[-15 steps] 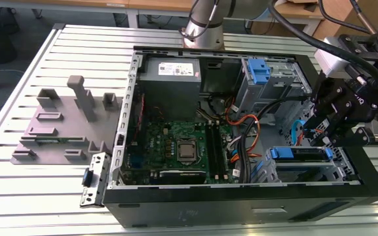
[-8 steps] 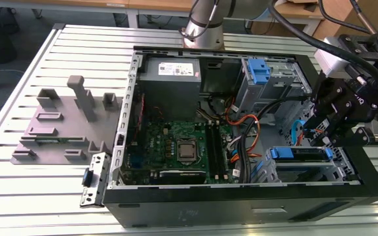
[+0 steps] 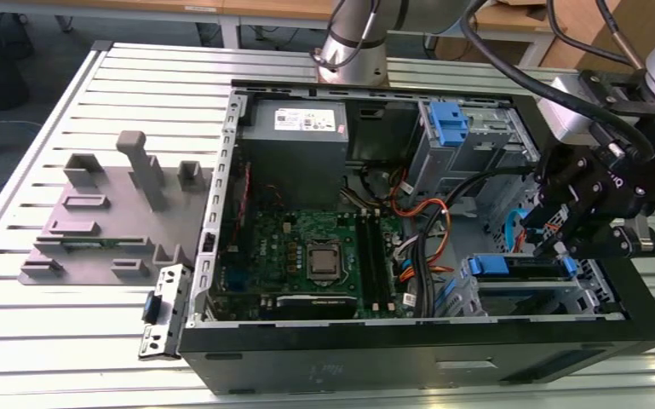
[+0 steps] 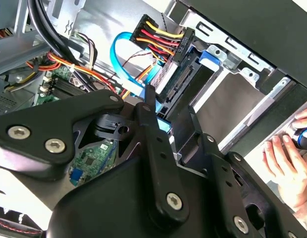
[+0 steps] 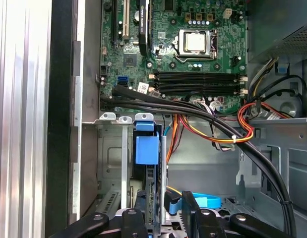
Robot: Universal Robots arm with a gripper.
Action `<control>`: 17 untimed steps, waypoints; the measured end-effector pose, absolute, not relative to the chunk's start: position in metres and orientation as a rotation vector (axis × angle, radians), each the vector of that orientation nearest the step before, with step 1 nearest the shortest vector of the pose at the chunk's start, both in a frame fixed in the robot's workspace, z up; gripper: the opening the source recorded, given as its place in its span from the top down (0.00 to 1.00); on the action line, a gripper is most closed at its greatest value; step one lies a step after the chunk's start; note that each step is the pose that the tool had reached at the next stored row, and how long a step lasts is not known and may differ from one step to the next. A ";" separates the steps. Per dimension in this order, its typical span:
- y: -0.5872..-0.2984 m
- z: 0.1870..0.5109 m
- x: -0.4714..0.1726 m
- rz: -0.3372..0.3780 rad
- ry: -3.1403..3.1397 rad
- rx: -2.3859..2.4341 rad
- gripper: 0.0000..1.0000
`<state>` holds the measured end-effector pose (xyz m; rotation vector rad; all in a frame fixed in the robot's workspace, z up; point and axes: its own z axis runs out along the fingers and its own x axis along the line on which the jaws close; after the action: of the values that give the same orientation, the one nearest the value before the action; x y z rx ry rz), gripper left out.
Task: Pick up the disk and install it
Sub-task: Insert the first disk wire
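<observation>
Arm bent down over case; tool [image 3: 569,223] low, fingers [image 4: 152,130] either side of disk [image 5: 152,196].

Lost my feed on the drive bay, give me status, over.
Gripper down over the drive cage at the exterior view's right. Disk on edge in the bay between its fingers, grip unconfirmed. Cable bundle alongside, a hand beside the case.

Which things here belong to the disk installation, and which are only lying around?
Belong to the job:
- disk, standing on edge in the drive cage
- gripper, its fingers either side of the disk
- computer case

Just lying about:
- grey fixture on the table
- person's hand beside the case
</observation>
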<state>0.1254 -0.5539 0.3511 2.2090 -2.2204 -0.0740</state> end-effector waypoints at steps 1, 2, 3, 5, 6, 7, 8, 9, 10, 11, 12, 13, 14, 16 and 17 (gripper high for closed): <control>-0.554 0.351 0.125 -0.074 -2.220 2.209 0.58; -0.554 0.351 0.125 -0.074 -2.220 2.209 0.58; -0.554 0.351 0.125 -0.074 -2.220 2.209 0.58; -0.554 0.351 0.125 -0.074 -2.220 2.209 0.58; -0.554 0.351 0.125 -0.074 -2.220 2.209 0.58; -0.554 0.351 0.125 -0.074 -2.220 2.209 0.58; -0.554 0.351 0.125 -0.074 -2.220 2.209 0.58; -0.554 0.351 0.125 -0.074 -2.220 2.209 0.58; -0.554 0.351 0.125 -0.074 -2.220 2.209 0.58; -0.554 0.351 0.125 -0.074 -2.220 2.209 0.60; -0.554 0.351 0.125 -0.074 -2.220 2.209 0.66; -0.554 0.351 0.125 -0.074 -2.220 2.209 0.66; -0.554 0.351 0.125 -0.074 -2.220 2.209 0.73; -0.554 0.351 0.125 -0.074 -2.220 2.209 0.78; -0.554 0.351 0.125 -0.074 -2.220 2.209 0.84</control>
<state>0.1254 -0.5539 0.3506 2.2089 -2.2204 -0.0739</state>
